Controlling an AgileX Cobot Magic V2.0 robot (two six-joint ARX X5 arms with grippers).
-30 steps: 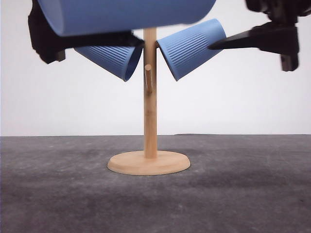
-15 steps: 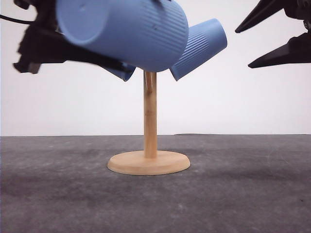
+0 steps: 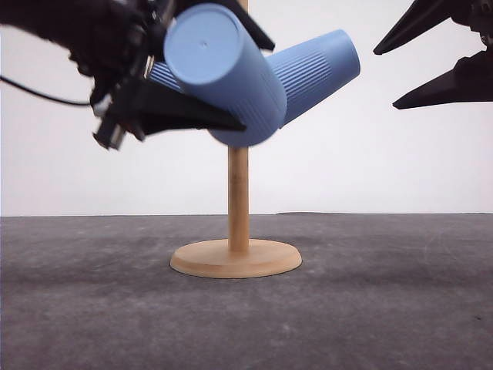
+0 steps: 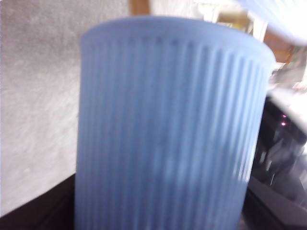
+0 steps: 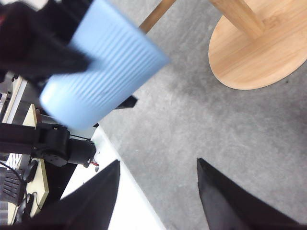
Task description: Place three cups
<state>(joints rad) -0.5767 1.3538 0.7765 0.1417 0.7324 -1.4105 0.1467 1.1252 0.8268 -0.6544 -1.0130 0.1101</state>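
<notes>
My left gripper (image 3: 254, 85) is shut on a light-blue ribbed cup (image 3: 223, 73), held tilted with its flat base toward the camera, in front of the top of the wooden stand's post (image 3: 238, 200). That same cup (image 4: 168, 129) looms close in the left wrist view. A second cup (image 3: 320, 65) hangs slanted on the stand's right side. A third cup (image 3: 162, 75) peeks out behind the left gripper on the stand's left side. My right gripper (image 3: 385, 77) is open and empty, up at the right, apart from the second cup. The right wrist view has the held cup (image 5: 100, 72) above my open right gripper (image 5: 157, 163).
The stand's round wooden base (image 3: 236, 258) rests on the dark grey table (image 3: 370, 308), and the base (image 5: 259, 48) also appears in the right wrist view. A white wall lies behind. The table's edge and equipment beyond it (image 5: 57, 143) show past the left arm.
The left gripper has swung the held cup down and rightward, turning its base toward the camera. The right gripper let go of the right cup, drew back right and slightly down, then stayed still.
</notes>
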